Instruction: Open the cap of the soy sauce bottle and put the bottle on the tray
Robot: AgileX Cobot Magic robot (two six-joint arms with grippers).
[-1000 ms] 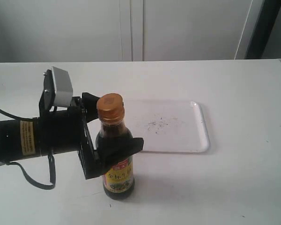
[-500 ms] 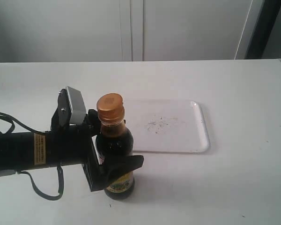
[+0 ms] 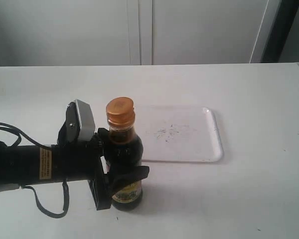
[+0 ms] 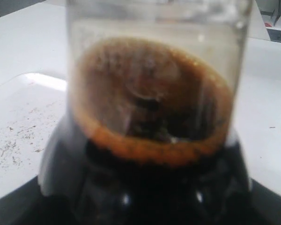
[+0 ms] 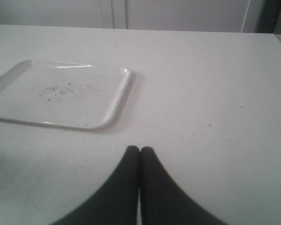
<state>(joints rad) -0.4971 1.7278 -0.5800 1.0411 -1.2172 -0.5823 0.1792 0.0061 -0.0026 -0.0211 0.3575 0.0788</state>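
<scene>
Your soy sauce bottle [image 3: 123,164], full of dark sauce, stands upright on the table [image 3: 249,199] beside the tray [image 3: 209,139], cap [image 3: 120,110] on top. Left hand [image 3: 123,154] straddles it, grip unclear; right hand [image 5: 140,152] closed.

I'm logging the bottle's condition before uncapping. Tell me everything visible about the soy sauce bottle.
The soy sauce bottle is small and clear, glassy-looking, holding dark liquid up to its neck, with a red-yellow label low down. Its orange-gold cap is closed. It stands upright on the table, off the tray, nearer the camera. The left gripper straddles its body; contact is unclear.
</scene>
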